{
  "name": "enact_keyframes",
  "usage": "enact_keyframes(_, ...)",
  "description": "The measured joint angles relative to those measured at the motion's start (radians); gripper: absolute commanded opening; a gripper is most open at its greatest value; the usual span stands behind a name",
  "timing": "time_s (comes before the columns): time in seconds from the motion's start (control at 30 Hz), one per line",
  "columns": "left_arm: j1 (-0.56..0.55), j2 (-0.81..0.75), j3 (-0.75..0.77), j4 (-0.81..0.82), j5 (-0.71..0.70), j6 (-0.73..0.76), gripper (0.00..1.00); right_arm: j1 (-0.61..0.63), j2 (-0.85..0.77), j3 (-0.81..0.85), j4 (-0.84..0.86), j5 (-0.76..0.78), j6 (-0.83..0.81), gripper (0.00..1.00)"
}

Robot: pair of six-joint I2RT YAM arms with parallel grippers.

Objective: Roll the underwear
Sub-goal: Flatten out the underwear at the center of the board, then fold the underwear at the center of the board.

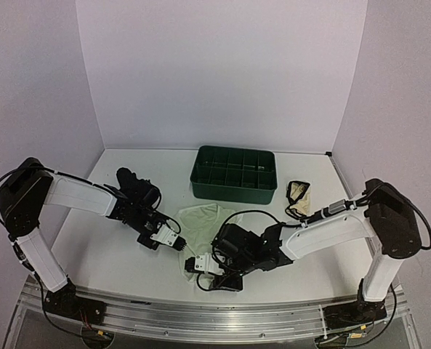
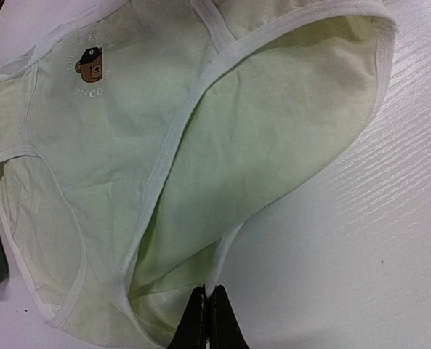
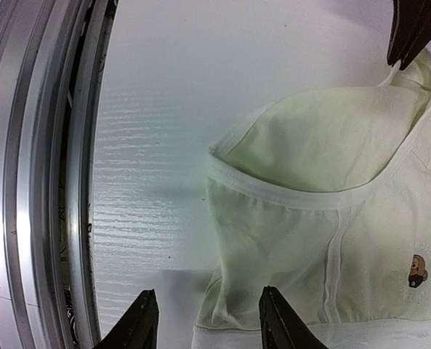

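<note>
Left gripper (image 2: 206,297), jaws pressed fully together, is pinching a banded edge of the cream-white underwear (image 2: 200,145), and the cloth is rising to a small peak at the pinch. Right gripper (image 3: 206,323) is standing partly open, with a corner of that garment lying between its jaws but nothing gripped. Spread out with the bear print (image 2: 89,64) facing up, the garment is lying near the middle of the near edge of the worktop (image 1: 113,254), in front of the green compartment tray (image 1: 233,190). The cream underwear with black edging (image 1: 299,193) is sitting crumpled toward the right edge. Judging by the creases and sag, the cloth is handling as light, limp and likely to slide on the smooth surface. A hold on the thicker band at both corners is looking the surest way to keep a roll tight.
</note>
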Motion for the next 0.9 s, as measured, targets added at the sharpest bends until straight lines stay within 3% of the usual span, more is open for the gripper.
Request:
enact_keyframes(0.27, 0.02, -0.035, -0.003, -0.083, 0.015, 0.036, 0.0, 0.002, 0.016, 0.0, -0.05, 0.009, 0.003, 0.33)
enact_keyframes(0.5, 0.068, -0.044, -0.018, -0.181, 0.017, 0.097, 0.0, 0.02, 0.021, 0.0, -0.104, 0.017, 0.001, 0.34)
enact_keyframes(0.9, 0.041, -0.044, -0.032, -0.214, 0.051, 0.103, 0.0, 0.053, 0.018, 0.045, -0.162, 0.07, 0.002, 0.39)
